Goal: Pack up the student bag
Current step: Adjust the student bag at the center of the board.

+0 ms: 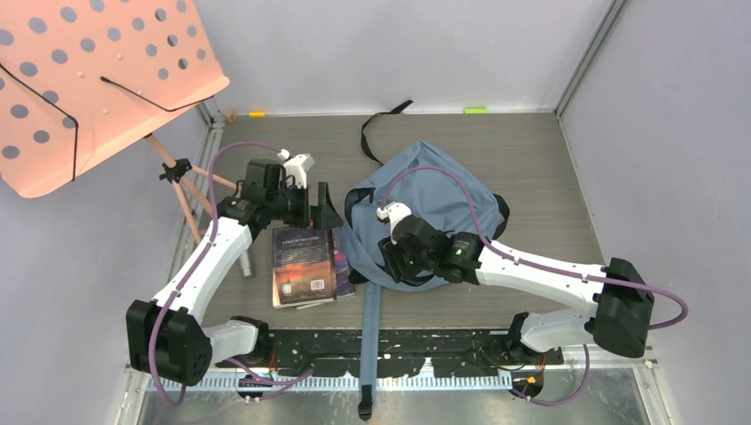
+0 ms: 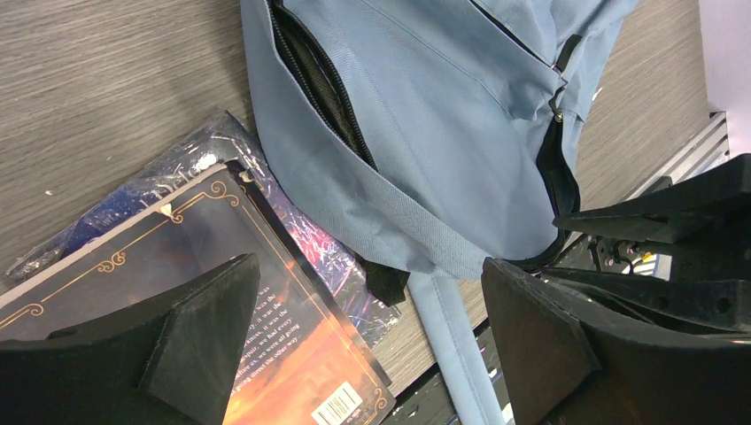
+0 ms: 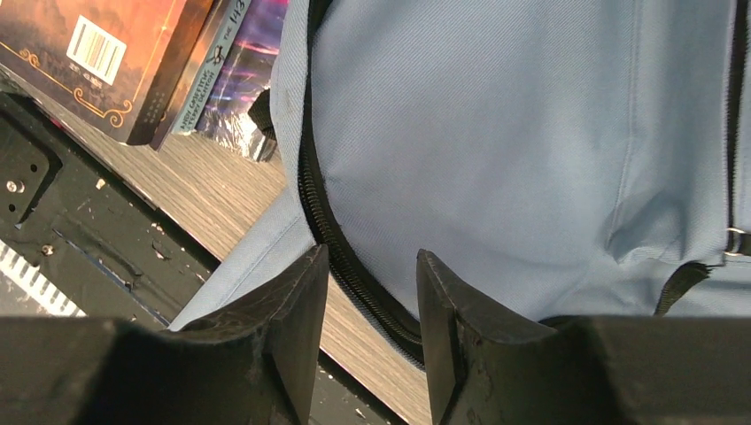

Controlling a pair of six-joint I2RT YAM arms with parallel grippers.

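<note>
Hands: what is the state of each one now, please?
Left hand: open, holding nothing.
Right hand: half open astride the zipper of the student bag; grip cannot be told.

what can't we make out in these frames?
- Bag interior: all views, fabric covers it; left wrist shows only a dark slit.
- Lower book cover: top and left wrist views, upper book lies on it.
- Whether right fingers grip the zipper: right wrist view, contact unclear.

Grey wood-grain table (image 1: pixel 531 159) under student bag (image 1: pixel 443 195) and stacked books (image 1: pixel 304 266).
</note>
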